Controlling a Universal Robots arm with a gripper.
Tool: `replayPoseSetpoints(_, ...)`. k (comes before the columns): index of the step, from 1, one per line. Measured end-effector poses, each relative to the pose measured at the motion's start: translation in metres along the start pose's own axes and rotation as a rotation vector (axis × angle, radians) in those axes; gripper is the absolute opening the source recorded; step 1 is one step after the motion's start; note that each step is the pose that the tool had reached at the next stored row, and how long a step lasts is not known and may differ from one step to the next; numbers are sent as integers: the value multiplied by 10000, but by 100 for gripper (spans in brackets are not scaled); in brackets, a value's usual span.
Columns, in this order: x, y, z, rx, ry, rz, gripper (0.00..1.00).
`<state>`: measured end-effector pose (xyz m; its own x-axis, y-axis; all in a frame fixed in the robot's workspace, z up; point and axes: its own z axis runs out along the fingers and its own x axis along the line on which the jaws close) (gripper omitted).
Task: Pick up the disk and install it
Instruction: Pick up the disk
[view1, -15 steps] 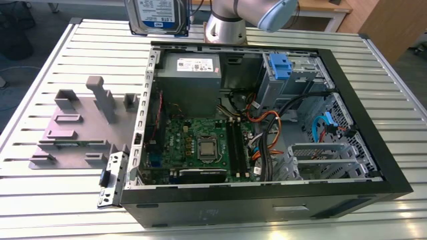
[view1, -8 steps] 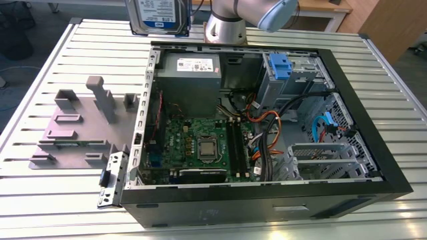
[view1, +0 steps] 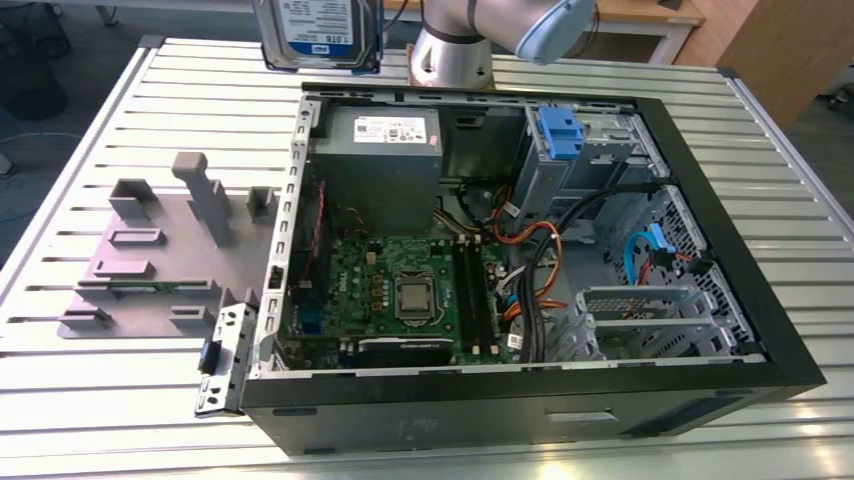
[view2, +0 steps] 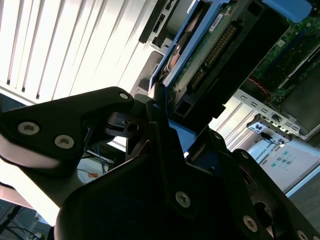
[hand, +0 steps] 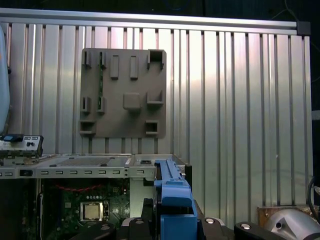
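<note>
We see the disk (view1: 316, 35), a flat rectangular silver hard drive with a white-and-blue label, held upright in the air beyond the far end of the open black computer case (view1: 747, 330). It is just on the exterior view's left of the grey-and-blue robot arm (view1: 467, 40). The upper part of the disk is cut off by the picture's edge.

In the second wrist view the black gripper (view2: 177, 130) is clamped on the disk (view2: 200, 55). Its dark fingers (view2: 156, 112) press on one end, and we see the green circuit-board side and the blue plastic side bracket (view2: 172, 55). In the first wrist view this bracket (hand: 172, 197) stands between the black gripper parts and hides the rest of the drive.

The case lies on its side on the slatted aluminium table (view1: 120, 120). Inside it are a green motherboard (view1: 400, 285), a grey power-supply box with a white sticker (view1: 378, 150) and a blue plastic latch piece (view1: 561, 128). Orange and black cables (view1: 527, 260) cover part of the inside, so we cannot make out what lies under them.

A grey fixture plate with upright pegs (view1: 147, 260) lies on the table just beside the case.
</note>
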<state>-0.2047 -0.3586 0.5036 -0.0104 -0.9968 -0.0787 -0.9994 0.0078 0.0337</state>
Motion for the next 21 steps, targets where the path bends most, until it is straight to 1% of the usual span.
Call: replayPoseSetpoints(21, -1, -77, -3, 0, 0, 0, 37)
